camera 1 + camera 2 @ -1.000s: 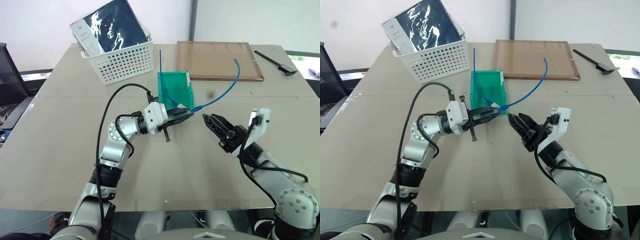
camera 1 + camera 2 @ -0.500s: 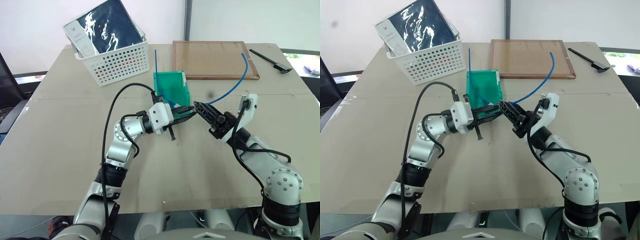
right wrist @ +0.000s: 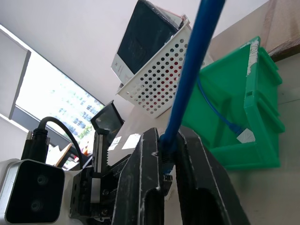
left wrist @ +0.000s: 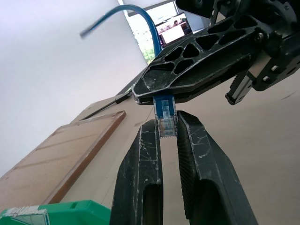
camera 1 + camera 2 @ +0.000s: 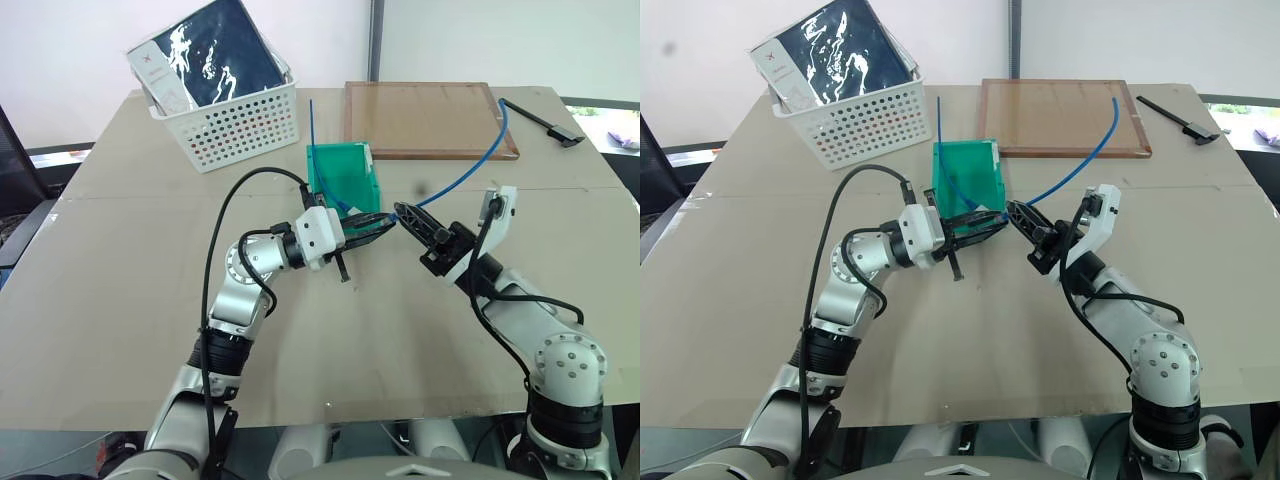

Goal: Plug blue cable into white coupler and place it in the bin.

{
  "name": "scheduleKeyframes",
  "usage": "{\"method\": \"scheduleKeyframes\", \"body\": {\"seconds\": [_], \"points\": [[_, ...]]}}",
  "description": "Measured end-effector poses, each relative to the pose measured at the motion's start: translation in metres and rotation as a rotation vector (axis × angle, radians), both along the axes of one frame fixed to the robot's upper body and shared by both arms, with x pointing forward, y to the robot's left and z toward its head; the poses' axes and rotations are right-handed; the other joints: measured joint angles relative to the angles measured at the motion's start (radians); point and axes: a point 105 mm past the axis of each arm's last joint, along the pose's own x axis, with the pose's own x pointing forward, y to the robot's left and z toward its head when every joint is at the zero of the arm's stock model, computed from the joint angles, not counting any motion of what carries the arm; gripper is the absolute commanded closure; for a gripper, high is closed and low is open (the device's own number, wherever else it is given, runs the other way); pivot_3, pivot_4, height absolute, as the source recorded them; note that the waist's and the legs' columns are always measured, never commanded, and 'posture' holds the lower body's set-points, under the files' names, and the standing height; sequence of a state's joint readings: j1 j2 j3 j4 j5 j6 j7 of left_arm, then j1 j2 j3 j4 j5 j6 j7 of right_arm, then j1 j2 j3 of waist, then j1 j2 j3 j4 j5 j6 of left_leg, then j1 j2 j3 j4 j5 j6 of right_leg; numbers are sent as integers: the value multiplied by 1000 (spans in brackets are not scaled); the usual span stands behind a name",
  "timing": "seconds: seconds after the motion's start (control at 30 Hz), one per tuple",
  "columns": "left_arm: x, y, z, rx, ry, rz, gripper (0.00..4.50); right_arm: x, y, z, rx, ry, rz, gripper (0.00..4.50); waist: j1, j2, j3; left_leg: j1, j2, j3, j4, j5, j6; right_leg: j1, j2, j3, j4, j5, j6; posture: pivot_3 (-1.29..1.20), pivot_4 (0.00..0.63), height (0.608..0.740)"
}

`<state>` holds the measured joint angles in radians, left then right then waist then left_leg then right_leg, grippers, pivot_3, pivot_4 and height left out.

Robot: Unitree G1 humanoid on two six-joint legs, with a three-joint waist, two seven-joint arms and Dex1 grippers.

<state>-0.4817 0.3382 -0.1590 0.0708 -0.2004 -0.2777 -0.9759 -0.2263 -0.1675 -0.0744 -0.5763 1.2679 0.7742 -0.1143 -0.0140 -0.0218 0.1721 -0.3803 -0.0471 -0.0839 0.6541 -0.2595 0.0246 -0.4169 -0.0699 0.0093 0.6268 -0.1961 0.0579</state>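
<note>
Meeting tip to tip above the table (image 5: 120, 300), just in front of the bin (image 5: 345, 180): left gripper (image 5: 388, 221) and right gripper (image 5: 403, 213). Right fingers (image 3: 145, 187) clamped on the blue cable (image 5: 470, 170) just behind its clear plug (image 4: 166, 123); cable arching up and away over the wooden board (image 5: 425, 120). Left fingers (image 4: 140, 164) pressed together with the plug wedged between their tips. White coupler hidden in the head views, so cannot tell whether held there. Inside the bin, a second blue cable (image 3: 213, 105) ending in a white piece (image 3: 245, 136), its other end rising past the rim. White basket (image 5: 235, 120) with a dark packet standing well behind, near the table's far left corner.
</note>
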Motion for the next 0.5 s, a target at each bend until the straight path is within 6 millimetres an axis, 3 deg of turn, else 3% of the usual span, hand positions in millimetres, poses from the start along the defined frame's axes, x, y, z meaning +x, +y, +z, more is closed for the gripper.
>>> {"method": "scheduleKeyframes", "body": {"seconds": [0.13,0.2,0.27,0.33,0.43,0.47,0.5], "points": [[0,0,0,-1,1,-1,4500,-1,1,0,-5,-2,8,4440,0,0,0,0,0,0,0,0,0,0,0,0,0,0,0,0,150,740],[1,0,0,-21,35,-4,3558,1,1,0,-10,-6,11,4500,0,0,0,0,0,0,0,0,0,0,0,0,0,0,0,0,150,740],[4,5,2,-72,102,18,2918,0,3,4,-10,-21,30,4500,-1,0,0,0,0,0,0,0,0,0,0,0,0,0,0,0,150,740],[9,16,4,-100,153,59,1847,-1,6,7,-6,-33,53,4500,-4,0,0,0,1,0,0,0,0,0,1,0,0,0,0,0,150,740],[15,48,5,-120,217,151,303,0,4,5,-17,-33,64,4500,-7,0,0,0,1,0,-1,0,0,0,1,1,0,0,0,0,150,740],[14,64,3,-122,263,187,29,1,3,3,-18,-28,69,4500,-11,0,0,0,1,0,-1,0,0,-1,1,1,0,0,0,0,150,740],[13,81,0,-116,307,228,29,3,1,2,-22,-25,68,4500,-14,1,0,0,2,0,-1,0,0,-1,1,1,0,0,0,0,150,740]]}}
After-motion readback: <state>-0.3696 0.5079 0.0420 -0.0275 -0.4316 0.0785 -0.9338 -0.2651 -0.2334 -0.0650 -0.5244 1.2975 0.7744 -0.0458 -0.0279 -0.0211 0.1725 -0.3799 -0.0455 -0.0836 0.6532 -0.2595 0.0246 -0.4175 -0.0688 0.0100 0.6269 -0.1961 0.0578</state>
